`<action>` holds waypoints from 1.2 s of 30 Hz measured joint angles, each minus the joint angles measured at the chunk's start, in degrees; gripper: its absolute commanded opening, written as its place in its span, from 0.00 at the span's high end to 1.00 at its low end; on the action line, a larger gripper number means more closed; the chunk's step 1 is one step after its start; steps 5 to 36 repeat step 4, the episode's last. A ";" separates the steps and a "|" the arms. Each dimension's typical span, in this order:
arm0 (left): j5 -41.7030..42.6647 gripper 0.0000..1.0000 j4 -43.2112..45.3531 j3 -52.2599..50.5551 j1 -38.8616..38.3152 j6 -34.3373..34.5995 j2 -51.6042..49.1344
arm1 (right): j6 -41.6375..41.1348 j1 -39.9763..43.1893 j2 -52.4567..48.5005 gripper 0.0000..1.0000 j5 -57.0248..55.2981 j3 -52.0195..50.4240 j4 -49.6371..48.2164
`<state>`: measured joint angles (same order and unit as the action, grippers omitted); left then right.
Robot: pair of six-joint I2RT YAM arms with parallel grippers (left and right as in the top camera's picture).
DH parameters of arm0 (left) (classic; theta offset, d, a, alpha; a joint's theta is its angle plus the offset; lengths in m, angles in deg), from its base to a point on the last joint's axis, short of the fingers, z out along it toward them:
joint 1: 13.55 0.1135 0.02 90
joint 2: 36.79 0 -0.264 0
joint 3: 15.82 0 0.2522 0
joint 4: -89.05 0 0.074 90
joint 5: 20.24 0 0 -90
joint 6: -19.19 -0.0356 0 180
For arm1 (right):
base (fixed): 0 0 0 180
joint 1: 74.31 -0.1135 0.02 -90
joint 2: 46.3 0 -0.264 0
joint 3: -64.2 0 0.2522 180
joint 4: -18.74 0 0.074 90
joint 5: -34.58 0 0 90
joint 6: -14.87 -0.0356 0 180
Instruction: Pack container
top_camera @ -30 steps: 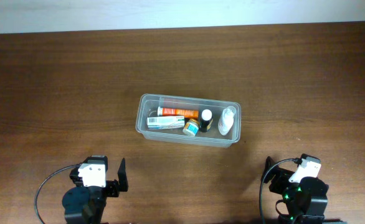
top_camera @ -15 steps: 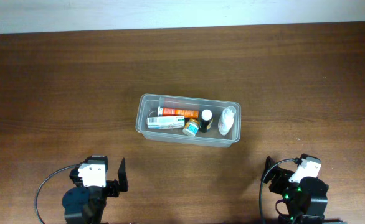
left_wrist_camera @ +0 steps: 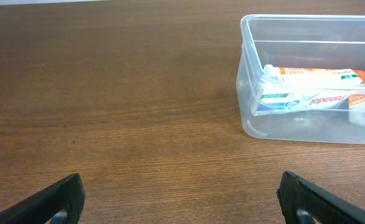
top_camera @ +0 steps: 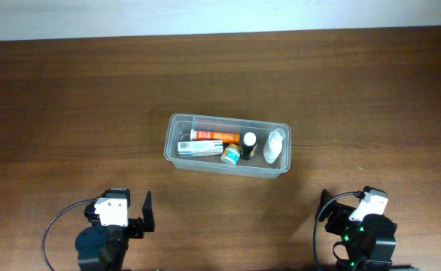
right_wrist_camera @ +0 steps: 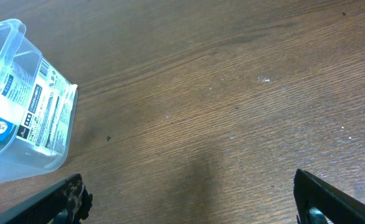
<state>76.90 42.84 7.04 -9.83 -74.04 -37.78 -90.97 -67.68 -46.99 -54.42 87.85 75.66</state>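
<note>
Right wrist: container (right_wrist_camera: pixel 38 134) partly off-frame, left.

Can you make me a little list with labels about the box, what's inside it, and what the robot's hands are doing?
container: clear tub, mid table, no lid on
inside: orange tube, white box, small jar, dark bottle, clear bottle
left gripper: fingers wide apart, holding nothing, away from the tub
right gripper: fingers wide apart, holding nothing, away from the tub
</note>
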 measured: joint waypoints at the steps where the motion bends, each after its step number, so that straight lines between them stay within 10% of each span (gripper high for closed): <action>1: 0.00 0.00 0.00 0.00 0.00 0.00 0.00 | -0.02 0.00 0.00 0.02 0.00 0.00 0.00; 36: 0.00 0.00 0.00 0.00 0.00 0.02 0.00 | 0.00 0.00 0.00 0.02 -0.02 0.00 0.00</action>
